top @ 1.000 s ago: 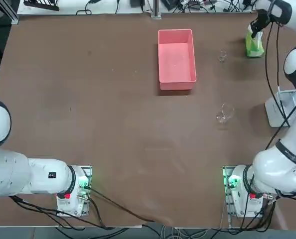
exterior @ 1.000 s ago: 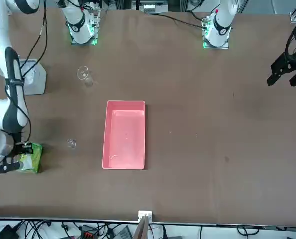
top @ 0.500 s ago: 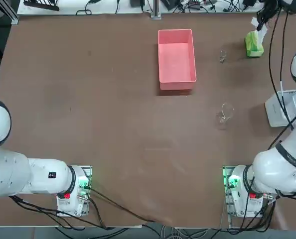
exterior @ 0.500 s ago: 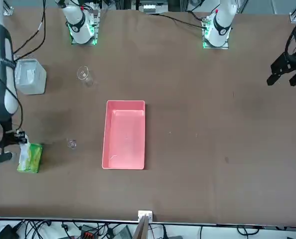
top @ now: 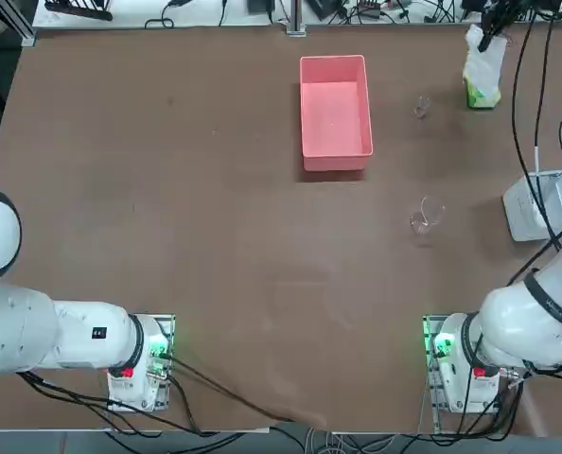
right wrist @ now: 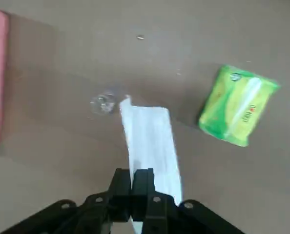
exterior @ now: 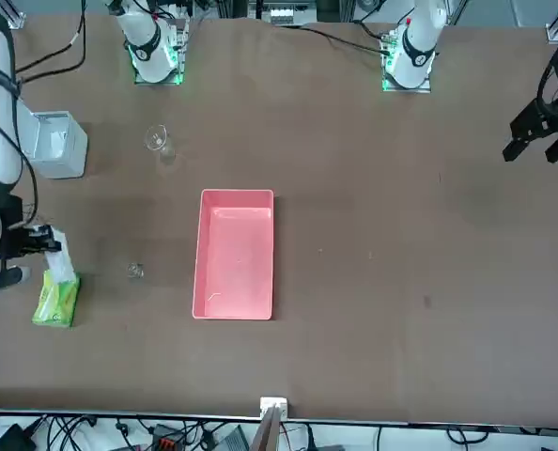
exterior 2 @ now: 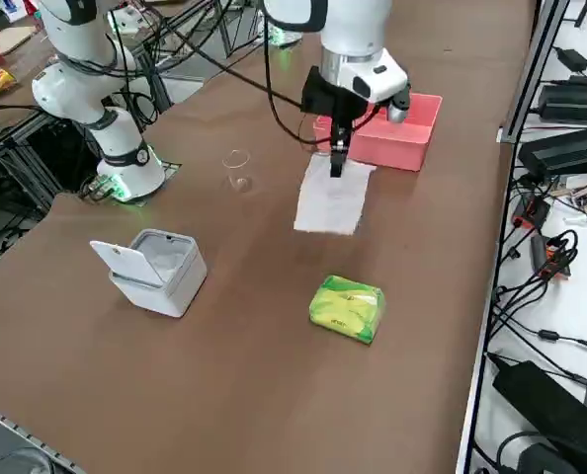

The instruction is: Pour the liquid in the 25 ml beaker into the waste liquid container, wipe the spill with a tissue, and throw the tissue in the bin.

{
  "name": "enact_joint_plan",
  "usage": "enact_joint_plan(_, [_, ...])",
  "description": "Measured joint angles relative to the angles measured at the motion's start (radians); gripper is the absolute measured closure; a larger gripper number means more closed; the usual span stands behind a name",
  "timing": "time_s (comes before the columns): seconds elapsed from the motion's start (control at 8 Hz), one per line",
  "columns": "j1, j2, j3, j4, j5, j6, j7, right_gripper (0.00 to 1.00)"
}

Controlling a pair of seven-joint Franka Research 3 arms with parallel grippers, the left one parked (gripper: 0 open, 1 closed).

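My right gripper (exterior 2: 335, 166) hangs above the table's far right corner, shut on the top edge of a white tissue (exterior 2: 333, 199) that dangles flat below it. The tissue (right wrist: 150, 145) hangs over the spot between the tiny 25 ml beaker (right wrist: 103, 103) and the green tissue pack (right wrist: 238, 112). In the top view the gripper (top: 489, 28) holds the tissue (top: 481, 53) just above the pack (top: 482, 91). The beaker (top: 421, 106) stands upright between the pack and the pink waste liquid container (top: 335, 113). The white bin (exterior 2: 155, 269) stands with its lid open near the right edge.
A larger clear glass vessel (top: 426, 216) stands nearer the arm bases, to the left of the bin (top: 536, 203). Cables run along the table's far edge and right side. Bare brown tabletop stretches left of the pink container (exterior: 237, 254).
The right gripper has risen from the green pack and drawn a white tissue out of it; the tissue now hangs free from the shut fingers.
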Motion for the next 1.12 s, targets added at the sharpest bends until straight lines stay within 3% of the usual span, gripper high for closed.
enact_joint_plan(0.62, [0.004, 0.004, 0.069, -0.016, 0.276, -0.011, -0.008, 0.99])
enact_joint_plan(1.12, [0.062, 0.068, 0.102, -0.035, 0.443, -0.010, -0.008, 0.99])
